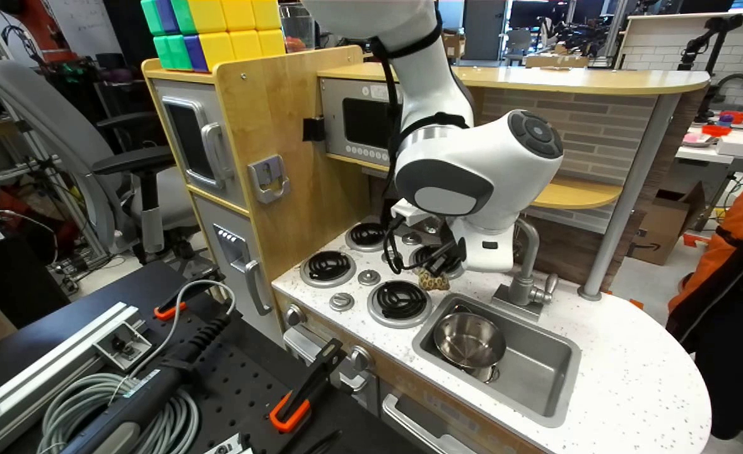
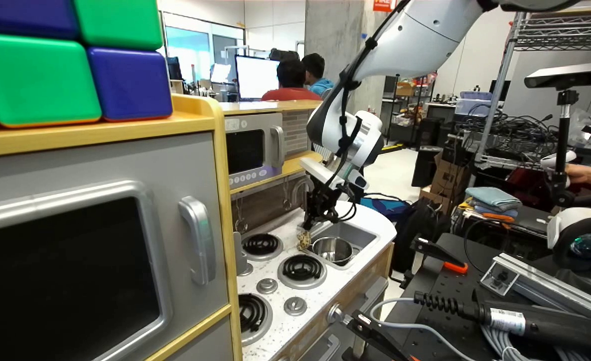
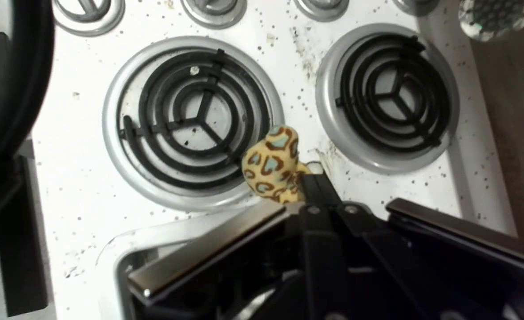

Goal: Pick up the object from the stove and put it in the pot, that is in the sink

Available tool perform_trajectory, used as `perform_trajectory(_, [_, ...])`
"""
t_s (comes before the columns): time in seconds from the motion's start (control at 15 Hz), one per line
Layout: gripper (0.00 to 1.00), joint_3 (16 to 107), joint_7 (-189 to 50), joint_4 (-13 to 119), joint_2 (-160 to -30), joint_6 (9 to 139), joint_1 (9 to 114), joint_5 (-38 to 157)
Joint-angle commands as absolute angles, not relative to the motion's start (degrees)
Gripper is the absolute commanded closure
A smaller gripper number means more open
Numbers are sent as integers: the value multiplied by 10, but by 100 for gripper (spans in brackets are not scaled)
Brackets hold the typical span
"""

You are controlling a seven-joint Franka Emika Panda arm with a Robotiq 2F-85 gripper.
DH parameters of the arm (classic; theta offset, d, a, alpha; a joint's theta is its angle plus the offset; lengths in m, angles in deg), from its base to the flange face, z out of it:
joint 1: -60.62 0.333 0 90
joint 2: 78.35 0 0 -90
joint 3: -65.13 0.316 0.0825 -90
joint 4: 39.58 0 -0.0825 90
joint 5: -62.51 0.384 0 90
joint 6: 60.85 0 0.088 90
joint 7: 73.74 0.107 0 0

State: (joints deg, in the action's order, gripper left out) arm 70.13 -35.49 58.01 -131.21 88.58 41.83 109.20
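The black gripper has its slim, straight-edged fingers drawn together, clamped on the edge of a spotted toy. The toy is small, rounded and knobbly, tan with brown-ringed, blue-green patches. In the wrist view it overlaps the silver ring of a burner at about four o'clock, while another burner lies at two o'clock from it. Both carry flat black coils over three thin spokes, and the stove around them is white, flecked with dark specks and streaked with scuffs.

In both exterior views the toy is at the fingertips; whether its underside touches the counter cannot be told. The pot, seen in an exterior view at five o'clock from the toy, is round, shiny steel, standing mouth-up toward ten o'clock inside the sink, a dull grey metal basin with rounded corners. The silver tap, a bent tube, rises between twelve and one o'clock from the basin's middle.

At eleven o'clock from the stove stands a cabinet of smooth, yellowish wood, topped with glossy blocks in yellow, green and blue. At eight o'clock, a black table drilled with holes bears a loop of grey cable.
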Motion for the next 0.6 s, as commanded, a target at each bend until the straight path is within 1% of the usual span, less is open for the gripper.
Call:
perform_trajectory(0.0, [100, 624, -278, 568, -1293, 833, 471, 1089])
perform_trajectory(0.33, [100, 518, -120, 541, -1331, 817, 548, 989])
perform_trajectory(0.53, [100, 491, -19, 509, -1368, 772, 566, 904])
